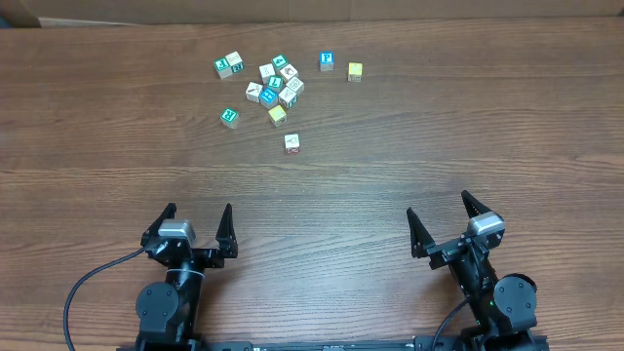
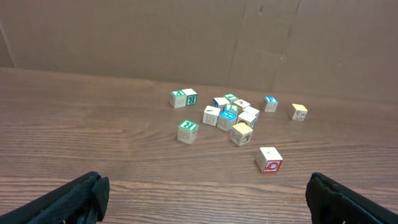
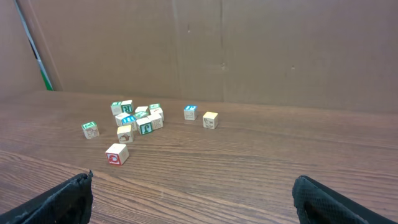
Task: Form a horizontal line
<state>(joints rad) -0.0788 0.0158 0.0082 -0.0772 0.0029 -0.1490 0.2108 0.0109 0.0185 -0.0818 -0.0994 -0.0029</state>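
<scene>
- Letter cubes [image 1: 275, 86]: loose jumble at the far centre of the wooden table [image 1: 97, 146]; no horizontal line formed yet.
- Red-marked cube [image 1: 292, 142] sits alone, nearest the arms. Yellow cube [image 1: 355, 71] and blue-topped cube [image 1: 327, 61] lie apart to the right.
- Handling, judged: light, rigid, smooth-faced, easily nudged. Pinch two opposite side faces from above.
- Left gripper [image 1: 200, 210]: jaws spread wide, empty, well short of the cubes.
- Right gripper [image 1: 438, 203]: likewise wide apart, holding nothing.
</scene>
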